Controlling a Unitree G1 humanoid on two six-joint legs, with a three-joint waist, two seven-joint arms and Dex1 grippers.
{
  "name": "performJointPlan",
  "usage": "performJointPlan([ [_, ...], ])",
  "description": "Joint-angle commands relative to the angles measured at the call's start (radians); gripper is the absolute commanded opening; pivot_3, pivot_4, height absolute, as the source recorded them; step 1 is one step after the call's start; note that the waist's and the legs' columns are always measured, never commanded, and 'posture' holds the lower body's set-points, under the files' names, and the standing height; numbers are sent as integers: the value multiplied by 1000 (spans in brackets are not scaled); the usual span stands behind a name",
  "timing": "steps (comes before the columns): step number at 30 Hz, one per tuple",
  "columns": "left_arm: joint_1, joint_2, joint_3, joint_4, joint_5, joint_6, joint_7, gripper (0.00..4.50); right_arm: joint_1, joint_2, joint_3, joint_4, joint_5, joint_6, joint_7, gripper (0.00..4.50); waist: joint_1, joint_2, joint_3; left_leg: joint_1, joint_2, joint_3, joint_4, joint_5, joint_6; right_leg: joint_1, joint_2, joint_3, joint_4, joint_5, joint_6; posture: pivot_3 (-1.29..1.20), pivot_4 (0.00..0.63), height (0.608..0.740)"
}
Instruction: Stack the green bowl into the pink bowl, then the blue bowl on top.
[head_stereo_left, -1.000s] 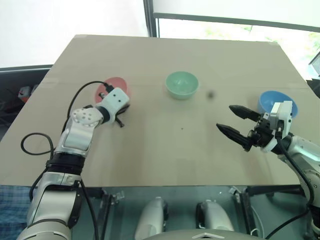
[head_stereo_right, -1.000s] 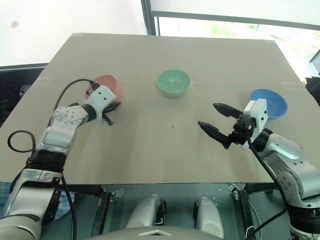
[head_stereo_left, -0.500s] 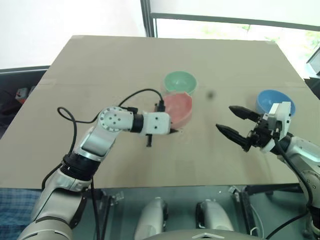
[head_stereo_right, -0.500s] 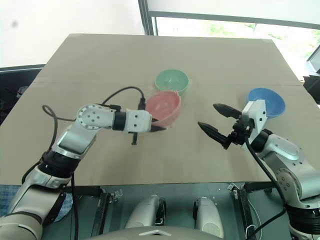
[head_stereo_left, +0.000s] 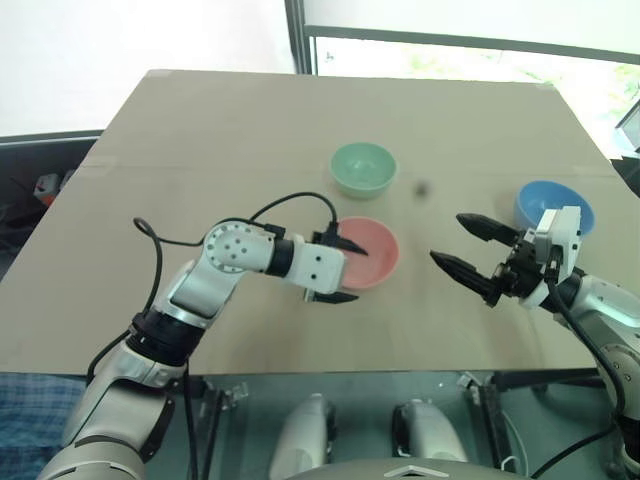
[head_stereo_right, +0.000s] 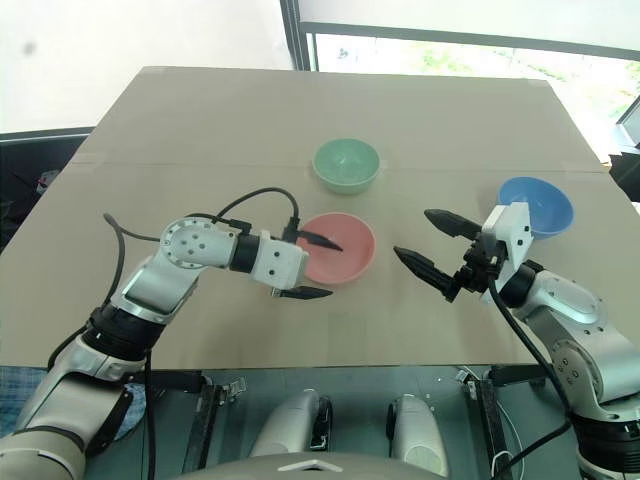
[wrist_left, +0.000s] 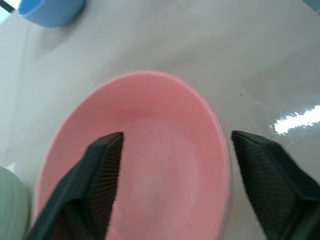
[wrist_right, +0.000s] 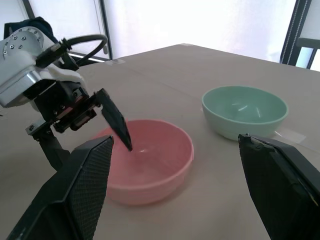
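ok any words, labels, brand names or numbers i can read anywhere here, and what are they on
None: no readable text in any view.
The pink bowl, green bowl and blue bowl are plain, with no print or stickers.
The table is bare of markings; a small dark spot on it is not a character.
The left gripper and right gripper carry no legible labels.

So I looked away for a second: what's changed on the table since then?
The left end effector carried the pink bowl from the table's left side to the middle, below the green bowl, then opened. Green bowl, blue bowl and right end effector stayed put.
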Motion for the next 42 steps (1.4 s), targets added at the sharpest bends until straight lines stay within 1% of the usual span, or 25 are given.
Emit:
performJointPlan([
  [1, -8, -66, 120, -30, -145, 116, 85, 4482, -1, -8, -22, -28, 4, -19, 3, 4203, 0, 0, 0, 0, 0, 0, 0, 0, 0, 0, 0, 0, 0, 0, 0, 0, 150, 740],
  [4, 1, -121, 228, -42, -289, 285, 163, 4482, 4, -11, -28, -15, -5, -27, 8, 4203, -2, 0, 0, 0, 0, -1, 1, 0, 0, 0, 0, 0, 1, 0, 0, 0, 150, 740],
  [7, 44, -111, 343, -36, -379, 409, 225, 4482, 3, -16, -34, 6, -35, -42, 3, 4203, -5, 0, 0, 0, 1, -1, 1, 0, 0, 0, 0, 0, 1, 0, 0, 0, 150, 740],
  [10, 88, -92, 430, -37, -399, 467, 299, 4482, -7, -16, -33, 32, -65, -60, -4, 4203, -6, 0, 0, 1, 1, 0, 1, 0, 0, 0, 0, 0, 1, 0, 0, 0, 150, 740],
  [14, 119, -80, 501, -51, -403, 494, 376, 4482, -44, -6, -7, 79, -119, -93, -11, 4203, 2, 0, 0, 0, 0, -1, 1, 0, 0, 1, 0, -1, 0, 0, 0, 0, 150, 740],
  [22, 207, -27, 586, -157, -468, 564, 405, 4482, -155, 3, 49, 204, -195, -134, 16, 4203, -4, 0, 0, 1, 0, 0, 0, 0, -1, 1, 0, -1, 0, 0, 0, 0, 150, 740],
  [27, 292, 12, 613, -236, -513, 610, 391, 4482, -370, 12, 171, 386, -323, -175, 46, 4203, -10, 1, 1, 1, 0, 0, 1, 0, -1, 1, 0, 0, 0, 0, 0, 0, 150, 740],
  [32, 333, 39, 643, -286, -579, 664, 386, 4482, -608, 60, 325, 605, -484, -241, 87, 4203, -17, 2, 1, 1, 1, 0, 0, 0, -1, 0, 0, -1, 0, 0, 0, 0, 150, 740],
  [37, 381, 67, 687, -326, -622, 697, 395, 4482, -842, 162, 447, 888, -643, -300, 72, 4203, -29, 2, 1, -1, 0, 0, -2, 0, -1, -1, 0, -1, 0, 0, 0, 0, 150, 740],
  [42, 438, 68, 727, -373, -663, 727, 425, 4482, -1025, 260, 495, 1174, -749, -350, 27, 4203, -33, 3, 2, -1, 0, 0, -5, 1, -2, -2, 0, -1, 0, 0, 0, 0, 150, 740],
])
